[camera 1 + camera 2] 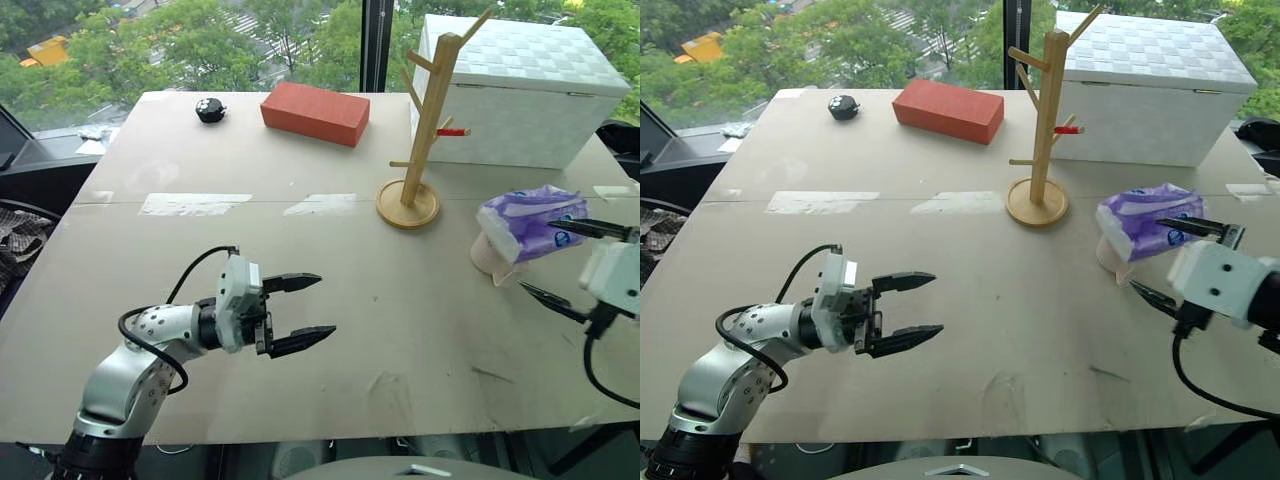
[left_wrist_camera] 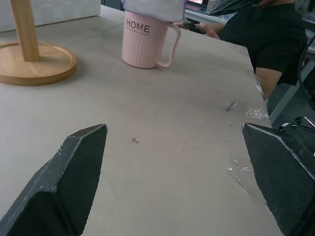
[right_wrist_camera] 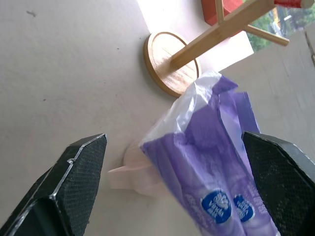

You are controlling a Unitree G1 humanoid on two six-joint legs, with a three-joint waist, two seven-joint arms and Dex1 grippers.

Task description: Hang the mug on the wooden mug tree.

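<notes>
my right gripper [image 1: 575, 262] gapes wide and empty around the packet [image 1: 532, 222] atop the mug [image 2: 145, 43]. i'd clear that first. left gripper [image 1: 301, 313] is open, empty.

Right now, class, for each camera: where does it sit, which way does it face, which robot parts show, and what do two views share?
Left and right eye views: on the head, looking forward and down over the table; both arms show, left pincer open, right pincer open around the purple packet.
Left wrist view: along its own fingers, facing the mug.
Right wrist view: along its own fingers, facing down onto the packet.
Shared: both wrist views catch the wooden mug tree and its round base.
</notes>
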